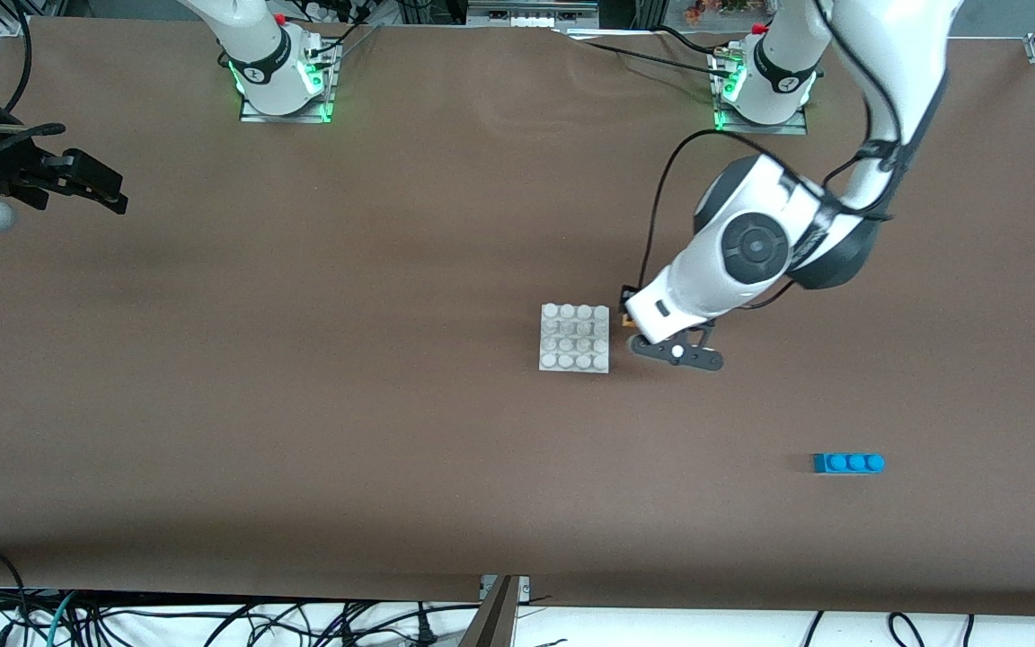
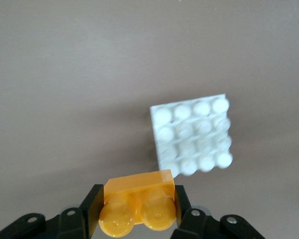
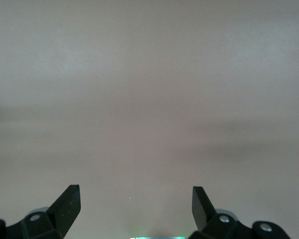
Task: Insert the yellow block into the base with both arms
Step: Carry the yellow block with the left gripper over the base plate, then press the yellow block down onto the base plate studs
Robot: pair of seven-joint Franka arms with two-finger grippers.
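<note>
The left arm's black two-finger gripper (image 2: 138, 209) held the small orange-yellow plastic brick with two round studs (image 2: 138, 206), clamped between its fingers (image 2: 92, 209), in the air just beside the flat square white plastic plate with its grid of round studs (image 1: 575, 338), at the edge toward the left arm's end of the brown table (image 1: 302, 404). The brick looked glossy and slightly tilted in the jaws. Misalignment seemed the chief risk: pressed down crooked, the brick could skid off the studs or shove the loose plate aside. The right gripper (image 3: 136, 201) waited, jaws spread and empty, over bare table at the right arm's end. A blue three-stud brick (image 1: 848, 463) lay nearer the camera.
</note>
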